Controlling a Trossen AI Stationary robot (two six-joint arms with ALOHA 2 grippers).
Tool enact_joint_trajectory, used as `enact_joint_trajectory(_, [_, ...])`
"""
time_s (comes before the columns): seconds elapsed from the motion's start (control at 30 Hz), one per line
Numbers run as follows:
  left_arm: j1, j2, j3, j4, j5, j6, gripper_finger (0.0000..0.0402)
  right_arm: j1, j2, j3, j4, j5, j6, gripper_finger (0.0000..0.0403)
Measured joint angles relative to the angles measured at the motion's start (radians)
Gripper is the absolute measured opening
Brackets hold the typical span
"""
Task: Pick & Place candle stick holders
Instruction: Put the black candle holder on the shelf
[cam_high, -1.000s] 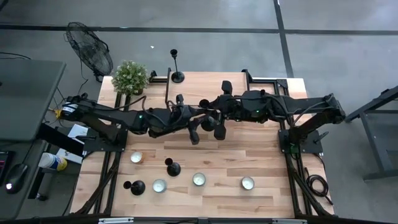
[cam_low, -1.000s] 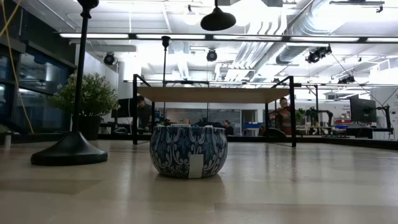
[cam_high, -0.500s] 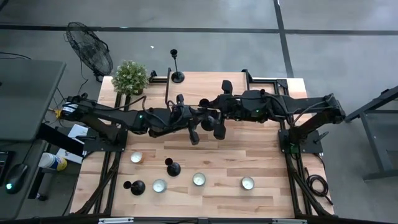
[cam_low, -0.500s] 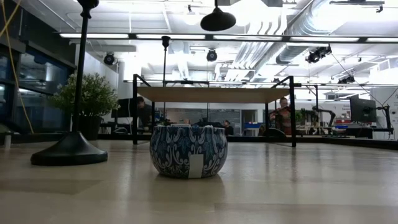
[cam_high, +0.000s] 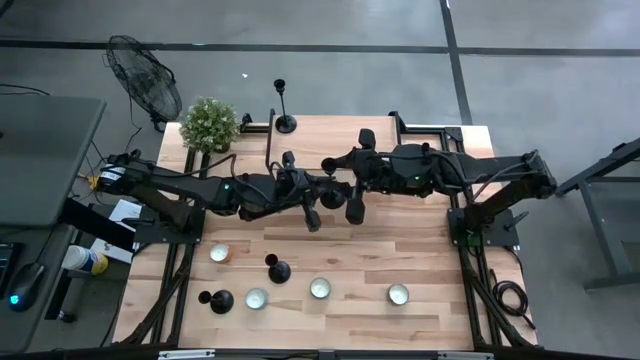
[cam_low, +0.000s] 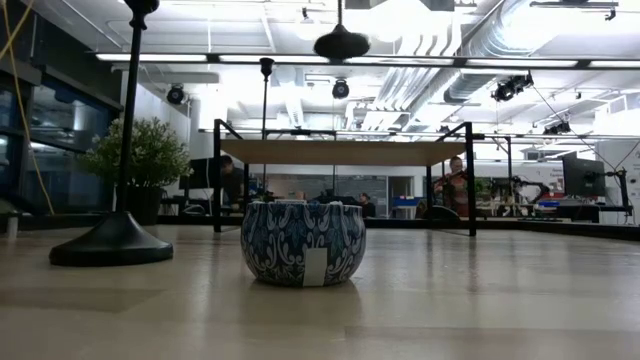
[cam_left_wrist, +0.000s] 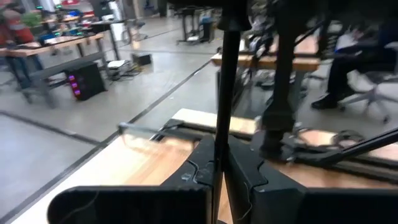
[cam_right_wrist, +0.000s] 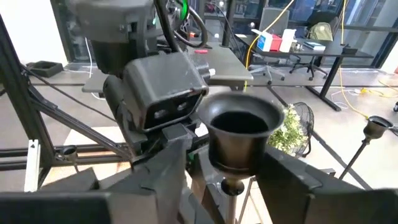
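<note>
From the high view, both arms meet over the middle of the wooden surface (cam_high: 420, 250). The left gripper (cam_high: 312, 208) and right gripper (cam_high: 338, 192) sit just beside each other, and a slim black candlestick (cam_high: 270, 150) runs through that spot, held up off the surface. Three more candle stick holders are around: one standing at the far edge (cam_high: 284, 108) near the small potted plant (cam_high: 209, 124), and two in the near row (cam_high: 277, 268) (cam_high: 218, 299). That row also has tealight cups with white wax (cam_high: 319, 288). A black fan (cam_high: 145, 78) stands on the floor past the corner.

Low view: a blue patterned bowl (cam_low: 303, 241) sits dead centre, one candlestick base (cam_low: 111, 240) to the side of it with its stem going straight up, and a dark domed base (cam_low: 341, 44) hangs in the air above the bowl. People are at desks way back in the room.

Left wrist view: the left fingers (cam_left_wrist: 249, 174) are closed tight on the thin black stem (cam_left_wrist: 225, 93), which runs up between them.

Right wrist view: the cup top (cam_right_wrist: 241, 134) of the held candlestick is right in front, sitting between the right fingers (cam_right_wrist: 165, 171). They are opening around the stem below the cup, with the left arm's wrist just behind it.
</note>
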Motion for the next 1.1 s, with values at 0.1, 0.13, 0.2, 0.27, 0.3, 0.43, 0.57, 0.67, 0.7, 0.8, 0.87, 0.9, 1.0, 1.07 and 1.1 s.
enact_joint_trajectory(0.1, [0.0, -0.013, -0.001, -0.028, -0.026, 0.0, 0.0006, 0.0, -0.024, 0.0, -0.024, 0.009, 0.0, 0.0198])
enact_joint_trajectory(0.13, [0.0, -0.019, -0.002, -0.033, -0.03, 0.0, 0.0006, 0.0, -0.036, 0.0, -0.033, 0.012, 0.0, 0.0202])
enact_joint_trajectory(0.2, [0.0, -0.031, 0.001, -0.032, -0.058, 0.0, 0.0006, 0.002, -0.057, 0.0, -0.066, 0.02, 0.001, 0.0207])
enact_joint_trajectory(0.27, [0.0, -0.046, -0.001, -0.065, -0.106, 0.0, 0.0006, 0.002, -0.077, 0.0, -0.101, 0.046, 0.016, 0.0208])
enact_joint_trajectory(0.3, [0.0, -0.047, 0.0, -0.06, -0.122, 0.0, 0.0006, 0.002, -0.091, 0.0, -0.126, 0.058, 0.022, 0.0208])
enact_joint_trajectory(0.43, [0.001, -0.07, -0.001, -0.087, -0.165, -0.004, 0.0006, 0.002, -0.129, 0.001, -0.206, 0.074, 0.053, 0.0208])
enact_joint_trajectory(0.57, [0.001, -0.07, -0.001, -0.109, -0.223, -0.029, 0.0006, 0.002, -0.16, 0.001, -0.289, 0.083, 0.104, 0.0209])
enact_joint_trajectory(0.67, [0.001, -0.07, -0.001, -0.105, -0.248, -0.06, 0.0006, 0.002, -0.184, 0.001, -0.344, 0.083, 0.154, 0.0209])
enact_joint_trajectory(0.7, [0.001, -0.068, 0.0, -0.103, -0.249, -0.071, 0.0006, 0.002, -0.189, 0.001, -0.363, 0.084, 0.158, 0.0209])
enact_joint_trajectory(0.8, [0.016, -0.064, 0.0, -0.11, -0.228, -0.076, 0.0006, 0.002, -0.205, 0.001, -0.393, 0.072, 0.152, 0.0209])
enact_joint_trajectory(0.87, [0.032, -0.064, 0.0, -0.11, -0.179, -0.081, 0.0006, 0.002, -0.211, 0.001, -0.427, 0.048, 0.142, 0.0209])
enact_joint_trajectory(0.9, [0.044, -0.064, 0.0, -0.111, -0.158, -0.087, 0.0006, 0.002, -0.213, 0.001, -0.45, 0.047, 0.141, 0.0209])
enact_joint_trajectory(1.0, [0.085, -0.064, 0.0, -0.126, -0.158, -0.111, 0.0006, 0.002, -0.217, 0.001, -0.52, 0.068, 0.15, 0.0209])
enact_joint_trajectory(1.07, [0.118, -0.064, 0.0, -0.119, -0.166, -0.118, 0.0006, 0.002, -0.217, 0.001, -0.552, 0.087, 0.154, 0.0209])
enact_joint_trajectory(1.1, [0.137, -0.064, 0.0, -0.116, -0.166, -0.125, 0.0006, 0.002, -0.217, 0.001, -0.56, 0.094, 0.154, 0.0209])
